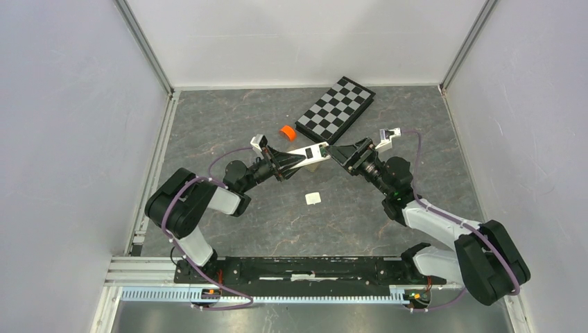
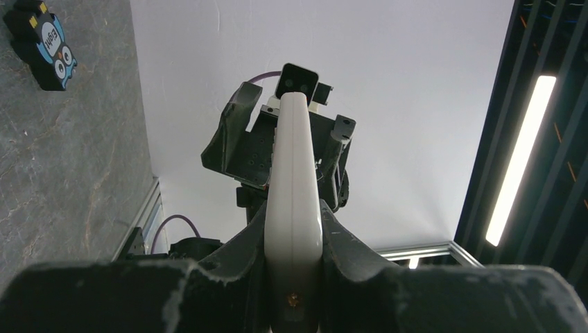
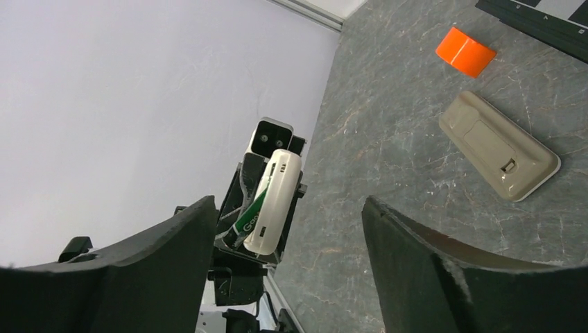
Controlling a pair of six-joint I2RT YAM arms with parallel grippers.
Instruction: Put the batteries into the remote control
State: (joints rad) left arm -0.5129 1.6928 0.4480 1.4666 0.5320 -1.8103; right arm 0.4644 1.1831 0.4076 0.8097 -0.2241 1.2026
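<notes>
Remote (image 1: pixel 307 152) mid-frame in the top view, clamped at its left end by the left gripper (image 1: pixel 290 158). The right gripper (image 1: pixel 338 154) faces its right end, barely apart. Left wrist view: remote pinched tight, centre frame. Right wrist view: 2 fingers (image 3: pixel 159 257) spread wide, holding nothing. A green battery (image 3: pixel 247 214) lies along the remote's left edge.

The remote (image 2: pixel 295 208) is creamy white, the battery (image 3: pixel 248 210) green with white lettering, the roll (image 3: pixel 466 51) orange, the cover (image 3: pixel 498 146) beige, the board (image 1: pixel 336 109) checked black and pale grey, the gadget (image 2: pixel 47 43) blue and black, the table (image 1: pixel 229 118) veined grey stone.
</notes>
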